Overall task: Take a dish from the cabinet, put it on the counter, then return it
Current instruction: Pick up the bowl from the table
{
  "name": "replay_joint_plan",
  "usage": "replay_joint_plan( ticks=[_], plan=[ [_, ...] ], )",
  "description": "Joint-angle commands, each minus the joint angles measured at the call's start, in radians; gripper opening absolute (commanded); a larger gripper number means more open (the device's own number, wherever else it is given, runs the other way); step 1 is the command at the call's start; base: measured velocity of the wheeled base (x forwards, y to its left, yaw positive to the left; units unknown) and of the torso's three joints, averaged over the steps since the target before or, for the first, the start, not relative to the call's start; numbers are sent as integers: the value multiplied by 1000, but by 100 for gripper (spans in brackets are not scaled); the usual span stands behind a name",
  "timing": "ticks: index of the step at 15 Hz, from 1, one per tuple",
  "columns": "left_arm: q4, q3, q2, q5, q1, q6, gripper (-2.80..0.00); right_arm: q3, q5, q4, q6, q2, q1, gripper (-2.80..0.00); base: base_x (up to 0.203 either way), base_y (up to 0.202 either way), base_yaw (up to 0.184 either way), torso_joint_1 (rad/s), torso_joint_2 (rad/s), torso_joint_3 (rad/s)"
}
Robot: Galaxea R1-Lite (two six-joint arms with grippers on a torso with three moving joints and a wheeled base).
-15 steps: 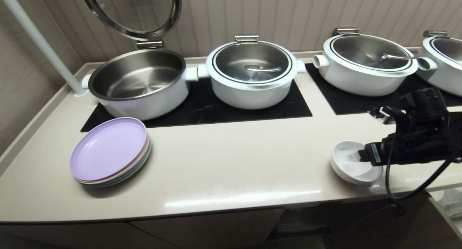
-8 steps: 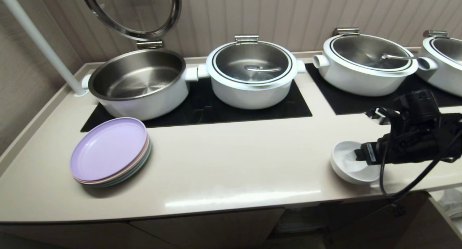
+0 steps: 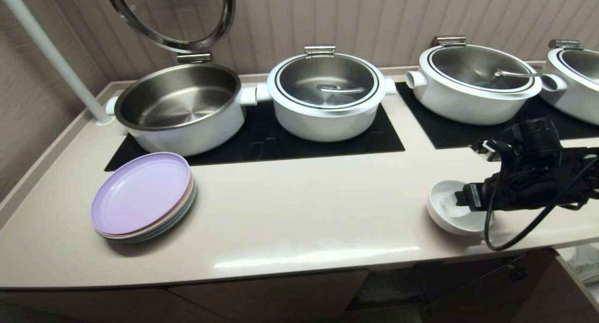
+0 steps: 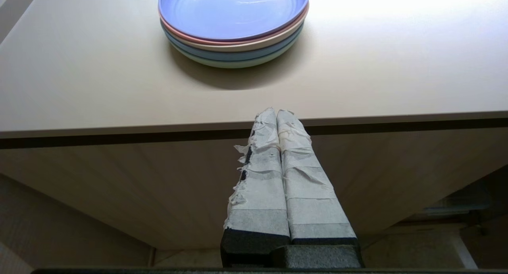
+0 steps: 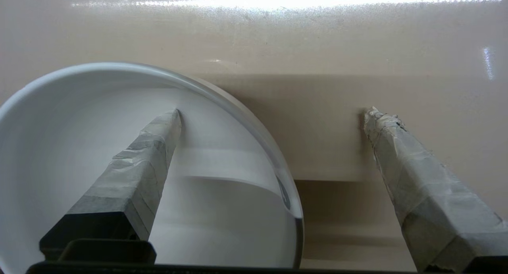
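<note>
One small white dish (image 3: 448,214) sits on the counter (image 3: 299,220) near its front edge, at the robot's right. The right gripper (image 5: 274,115) is spread wide across its rim, one finger (image 5: 143,163) inside, the other outside; nothing is gripped. To pick it up well, close slowly on the wall. The dish seems slightly tilted, so it may rock.
</note>
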State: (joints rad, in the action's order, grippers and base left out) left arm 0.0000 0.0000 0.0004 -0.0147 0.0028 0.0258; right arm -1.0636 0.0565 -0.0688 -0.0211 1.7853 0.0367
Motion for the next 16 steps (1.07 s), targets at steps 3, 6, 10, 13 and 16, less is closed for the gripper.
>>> replay_joint_plan(
  ticks=[3, 6, 10, 13, 16],
  plan=[
    [0, 0, 0, -1, 0, 0, -280, 2, 2, 0, 0, 8, 0, 0, 0, 0, 0, 0, 0, 0],
    [0, 0, 0, -1, 0, 0, -280, 2, 2, 0, 0, 9, 0, 0, 0, 0, 0, 0, 0, 0],
    [0, 0, 0, -1, 0, 0, -280, 4, 2, 0, 0, 10, 0, 0, 0, 0, 0, 0, 0, 0],
    [0, 0, 0, -1, 0, 0, -280, 2, 2, 0, 0, 11, 0, 0, 0, 0, 0, 0, 0, 0],
    [0, 0, 0, -1, 0, 0, -280, 5, 2, 0, -2, 13, 0, 0, 0, 0, 0, 0, 0, 0]
  ],
)
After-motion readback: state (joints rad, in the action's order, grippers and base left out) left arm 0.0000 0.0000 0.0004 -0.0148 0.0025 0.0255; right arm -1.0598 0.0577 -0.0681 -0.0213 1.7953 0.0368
